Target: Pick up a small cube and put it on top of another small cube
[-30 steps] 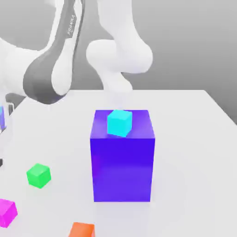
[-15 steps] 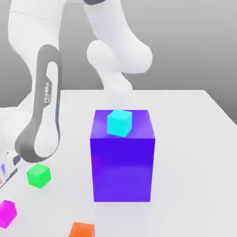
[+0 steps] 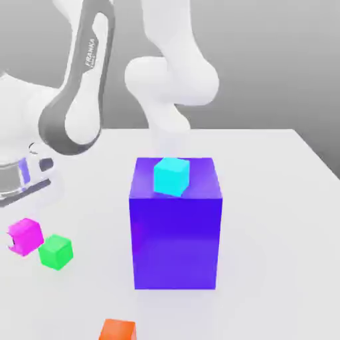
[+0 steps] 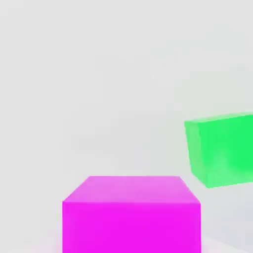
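The small magenta cube (image 3: 28, 232) hangs just above the white table at the exterior view's left, and my gripper (image 3: 22, 239) is shut on it. My hand sits directly above it. Close under the hand camera the same magenta cube (image 4: 131, 215) appears, with a small green cube (image 4: 222, 150) beside it. In the exterior view the green cube (image 3: 55, 252) rests on the table right next to the held cube, on its right. A small orange cube (image 3: 117, 329) lies at the front edge of the picture.
A tall blue block (image 3: 176, 226) stands mid-table with a small cyan cube (image 3: 172, 176) on its top. My white arm (image 3: 80, 99) arches over the table's left and back. The white table (image 3: 279, 199) stretches to the right.
My gripper came down on the magenta cube, shut on it and lifted it up and toward the green cube. The arm swung accordingly; the other cubes stayed put.
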`<state>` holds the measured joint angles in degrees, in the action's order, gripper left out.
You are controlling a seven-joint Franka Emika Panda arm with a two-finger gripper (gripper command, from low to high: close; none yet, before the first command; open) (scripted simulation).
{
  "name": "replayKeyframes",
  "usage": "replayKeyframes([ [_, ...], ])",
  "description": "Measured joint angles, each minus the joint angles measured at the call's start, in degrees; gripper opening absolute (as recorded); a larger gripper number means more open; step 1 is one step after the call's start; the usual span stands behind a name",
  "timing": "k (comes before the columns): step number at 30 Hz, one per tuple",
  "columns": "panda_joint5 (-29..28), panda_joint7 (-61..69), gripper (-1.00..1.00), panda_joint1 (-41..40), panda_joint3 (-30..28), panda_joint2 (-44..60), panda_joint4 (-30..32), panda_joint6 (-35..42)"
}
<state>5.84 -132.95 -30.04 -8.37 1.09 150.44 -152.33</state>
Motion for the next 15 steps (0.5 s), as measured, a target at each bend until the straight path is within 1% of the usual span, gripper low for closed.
replayKeyframes([
  [3,-5.0,-9.4,-1.00,-2.3,0.1,-4.7,5.5,-0.5],
  [5,-6.8,-12.7,-1.00,-2.8,-0.1,-4.8,7.3,-2.0],
  [8,-6.3,-13.0,-1.00,-2.8,0.0,-1.0,7.5,-6.0],
  [11,-4.0,-11.4,-1.00,-2.4,0.3,3.8,7.4,-10.6],
  [12,-2.9,-10.7,1.00,-2.8,0.9,5.5,7.3,-12.2],
  [15,-2.9,-10.7,1.00,-2.8,0.9,5.5,7.3,-12.2],
])
